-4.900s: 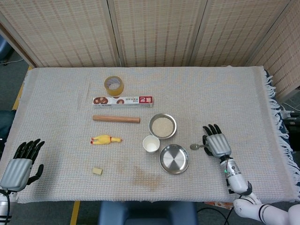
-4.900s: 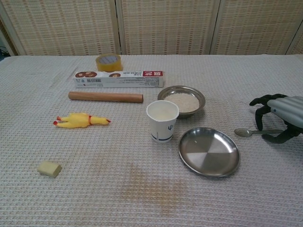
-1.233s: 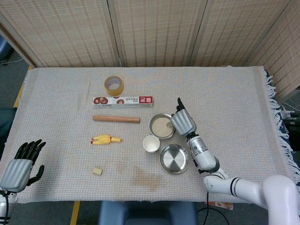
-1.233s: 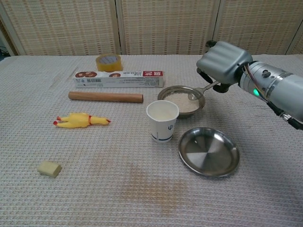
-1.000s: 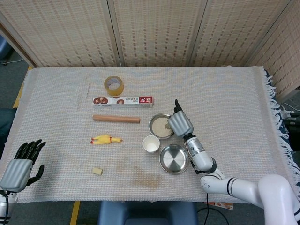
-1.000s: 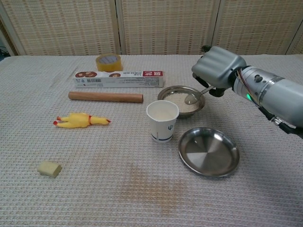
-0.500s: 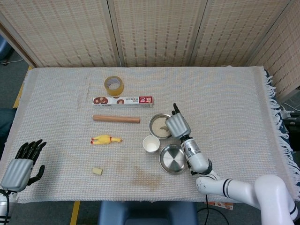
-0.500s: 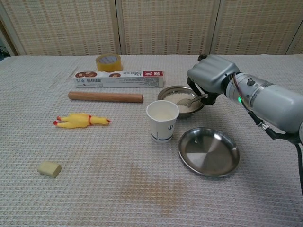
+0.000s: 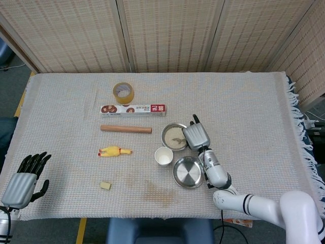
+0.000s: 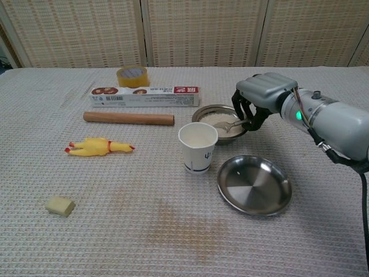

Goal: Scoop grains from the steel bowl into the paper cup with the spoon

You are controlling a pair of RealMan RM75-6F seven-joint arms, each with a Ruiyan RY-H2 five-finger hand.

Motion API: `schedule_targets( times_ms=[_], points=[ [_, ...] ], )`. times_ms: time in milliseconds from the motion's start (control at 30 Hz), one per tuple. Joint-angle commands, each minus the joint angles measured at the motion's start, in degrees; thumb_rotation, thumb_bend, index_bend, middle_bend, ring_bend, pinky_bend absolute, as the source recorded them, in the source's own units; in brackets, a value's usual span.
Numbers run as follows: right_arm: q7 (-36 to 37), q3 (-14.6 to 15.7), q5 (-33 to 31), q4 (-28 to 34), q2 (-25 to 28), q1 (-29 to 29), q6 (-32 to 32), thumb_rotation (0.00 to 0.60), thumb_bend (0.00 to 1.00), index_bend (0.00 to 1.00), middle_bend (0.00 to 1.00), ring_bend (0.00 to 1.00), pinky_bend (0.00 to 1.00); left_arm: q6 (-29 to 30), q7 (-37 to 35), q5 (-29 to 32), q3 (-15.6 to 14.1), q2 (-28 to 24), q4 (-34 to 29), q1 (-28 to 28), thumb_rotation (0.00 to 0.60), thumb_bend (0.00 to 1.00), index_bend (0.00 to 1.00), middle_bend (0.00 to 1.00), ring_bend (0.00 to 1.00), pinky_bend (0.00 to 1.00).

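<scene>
Since the earlier frames our right hand (image 10: 258, 99) has carried the small metal spoon (image 10: 228, 124) from the desk (image 10: 115, 231) into the round steel bowl of pale grains (image 10: 221, 123). From the left: our left hand (image 9: 20, 181) rests idle, fingers apart and empty. The white paper cup (image 10: 198, 147) stands just beside the bowl, with a shallow steel plate (image 10: 254, 184) nearby. Our right fingers (image 10: 250, 120) pinch the handle. We judge the spoon stiff, light and slippery, best held well back on the handle; loose grains spill easily.

right hand (image 10: 260, 92): showing grey shell, black fingers | forearm: grey casing, green indicator glowing | left hand (image 9: 23, 181): showing matching grey back, black fingers
</scene>
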State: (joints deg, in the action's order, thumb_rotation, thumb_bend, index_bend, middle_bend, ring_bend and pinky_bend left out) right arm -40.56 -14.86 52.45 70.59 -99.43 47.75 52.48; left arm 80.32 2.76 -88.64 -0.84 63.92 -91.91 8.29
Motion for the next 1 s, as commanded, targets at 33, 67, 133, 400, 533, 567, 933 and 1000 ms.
schedule_targets(
  times_ms=[33,67,133,400,533,567,933,1000],
  points=[
    [5.75,-1.09,-2.22,-1.49,-0.61,-0.92,-2.56,0.6,0.31,0.9,0.6,0.29,0.09,0.1,0.03,-0.09,-0.03,-0.02,-0.03,-0.04,0.6,0.5,0.0,0.0,0.0,0.02],
    [7.35,-1.49,-2.93,-1.69,-0.64,-1.05,-3.3,0.6,0.31,0.9,0.6,0.29,0.09,0.19,0.01,-0.18,-0.08,-0.06,-0.06,-0.09,0.6,0.5,0.0,0.0,0.0,0.02],
    [9.5,-2.03,-3.6,-1.9,-0.58,-1.2,-4.07,0.6,0.31,0.9,0.6,0.29,0.09,0.26,0.22,-0.28,-0.07,-0.05,-0.25,-0.08,0.6,0.5,0.0,0.0,0.0,0.02],
    [16.2,-3.48,-4.44,-1.13,1.27,-1.88,-5.07,0.6,0.31,0.9,0.6,0.29,0.09,0.08,0.1,-0.08,-0.02,0.07,0.12,-0.03,0.6,0.5,0.0,0.0,0.0,0.02],
    [17.41,-3.4,-4.17,-0.45,2.34,-2.04,-4.63,0.6,0.31,0.9,0.6,0.29,0.09,-0.13,0.31,-0.01,-0.04,0.15,0.09,0.05,0.6,0.5,0.0,0.0,0.0,0.02],
    [17.87,-3.43,-4.15,-0.11,2.67,-2.1,-4.55,0.6,0.31,0.9,0.6,0.29,0.09,-0.14,0.35,0.01,-0.04,0.16,0.07,0.05,0.6,0.5,0.0,0.0,0.0,0.02],
    [19.46,-2.37,-4.39,1.5,4.3,-2.18,-4.12,0.6,0.31,0.9,0.6,0.29,0.09,0.09,0.68,-0.14,-0.15,0.15,-0.2,-0.09,0.6,0.5,0.0,0.0,0.0,0.02],
    [19.66,-2.32,-4.49,1.77,4.41,-2.11,-4.04,0.6,0.31,0.9,0.6,0.29,0.09,0.22,0.61,-0.19,-0.11,0.13,-0.18,-0.11,0.6,0.5,0.0,0.0,0.0,0.02]
  ],
)
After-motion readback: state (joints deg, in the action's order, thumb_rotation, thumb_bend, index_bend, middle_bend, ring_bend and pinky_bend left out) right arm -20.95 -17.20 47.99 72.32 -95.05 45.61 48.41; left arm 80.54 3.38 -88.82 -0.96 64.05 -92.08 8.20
